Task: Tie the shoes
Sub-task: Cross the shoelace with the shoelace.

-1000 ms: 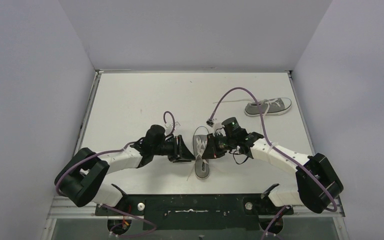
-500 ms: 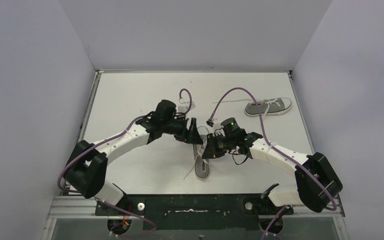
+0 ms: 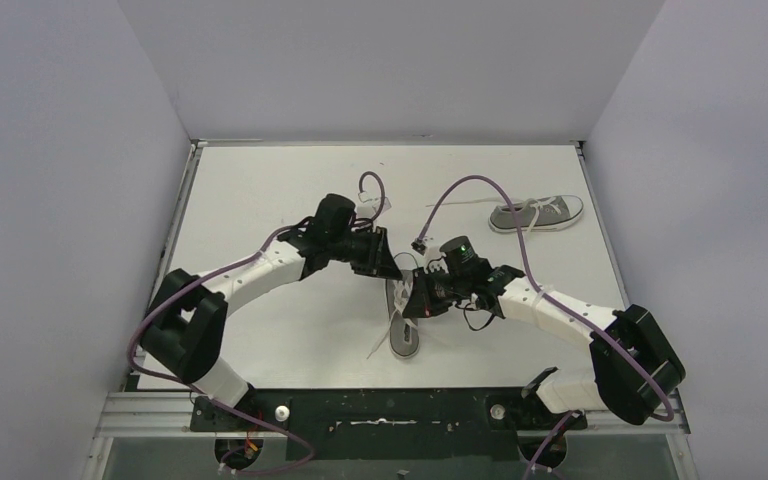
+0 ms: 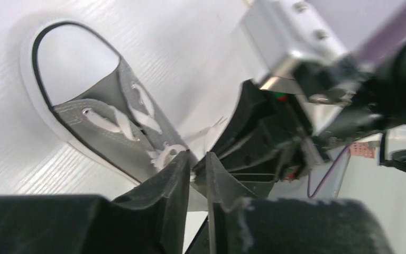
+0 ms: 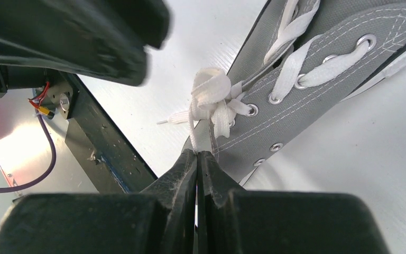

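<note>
One grey shoe lies near the middle of the table, its white lace bunched in a knot by the top eyelets. My right gripper is shut on a strand of that lace just below the knot, at the shoe's right side. My left gripper hangs over the shoe's far end, jaws a narrow gap apart. A lace loop sits at its fingertips; I cannot tell whether it is gripped. The second shoe stands on its sole at the back right.
Purple cables arc above both wrists, and one loose plug dangles by the right wrist. A black metal rail runs along the near edge. White walls enclose the table on three sides.
My left arm swung from the shoe's left side up to its far end, jaws opening wide and then closing to a narrow gap. The right gripper stayed shut on the lace.
</note>
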Motion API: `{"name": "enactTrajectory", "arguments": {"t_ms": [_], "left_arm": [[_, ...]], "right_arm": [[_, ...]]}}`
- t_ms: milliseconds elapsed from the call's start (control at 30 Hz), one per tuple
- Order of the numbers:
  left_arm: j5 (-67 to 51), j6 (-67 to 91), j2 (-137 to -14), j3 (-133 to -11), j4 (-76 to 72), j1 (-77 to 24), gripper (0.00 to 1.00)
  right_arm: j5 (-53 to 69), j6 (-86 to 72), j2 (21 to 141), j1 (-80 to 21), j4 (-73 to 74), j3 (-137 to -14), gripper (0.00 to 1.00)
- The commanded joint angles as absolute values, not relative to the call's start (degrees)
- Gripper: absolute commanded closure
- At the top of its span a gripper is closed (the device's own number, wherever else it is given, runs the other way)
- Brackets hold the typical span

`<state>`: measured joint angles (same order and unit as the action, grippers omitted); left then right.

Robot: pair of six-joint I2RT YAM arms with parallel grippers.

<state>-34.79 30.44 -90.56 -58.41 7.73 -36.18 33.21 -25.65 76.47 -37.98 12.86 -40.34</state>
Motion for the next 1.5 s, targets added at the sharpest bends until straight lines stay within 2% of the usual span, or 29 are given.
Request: {"name": "enactTrajectory", "arguments": {"t_ms": [0,33,100,433,533,733,1033,1233,1467], "left_arm": [[-36.47,36.55,-86.18,-58.07,-1.71,-36.22,0.9],[-37.4,37.73,-86.97,-58.32,-1.62,-36.48,0.96],[-37.03,37.99,-88.58,-59.15,-0.15,-37.34,1.0],[-33.81,32.82,-93.67,-62.75,6.01,-42.18,1.0],[-32.56,29.79,-94.93,-63.75,9.46,-42.15,0.97],[-30.1,21.56,-95.56,-65.14,17.38,-42.03,0.83],[-30.03,15.19,-94.9,-64.92,21.49,-41.6,0.7],[-30.84,15.01,-96.84,-65.3,21.29,-41.48,0.63],[-32.56,15.57,-99.47,-65.47,19.73,-40.89,0.62]], "right_arm": [[32.17,-26.08,75.5,-38.5,9.65,-40.79,1.0],[32.23,-26.13,75.44,-38.45,9.52,-40.78,1.0],[32.19,-26.27,75.5,-38.45,9.24,-40.87,1.0],[32.24,-26.32,75.5,-38.48,9.27,-41.14,1.0],[32.08,-26.35,75.09,-38.49,9.52,-41.05,1.0],[31.95,-25.84,75.0,-38.49,9.85,-40.55,1.0],[32.48,-25.74,75.98,-38.5,9.31,-40.7,1.0],[32.8,-25.56,76.4,-38.47,9.23,-40.61,1.0],[32.96,-25.42,76.64,-38.45,9.32,-40.96,1.0]]}}
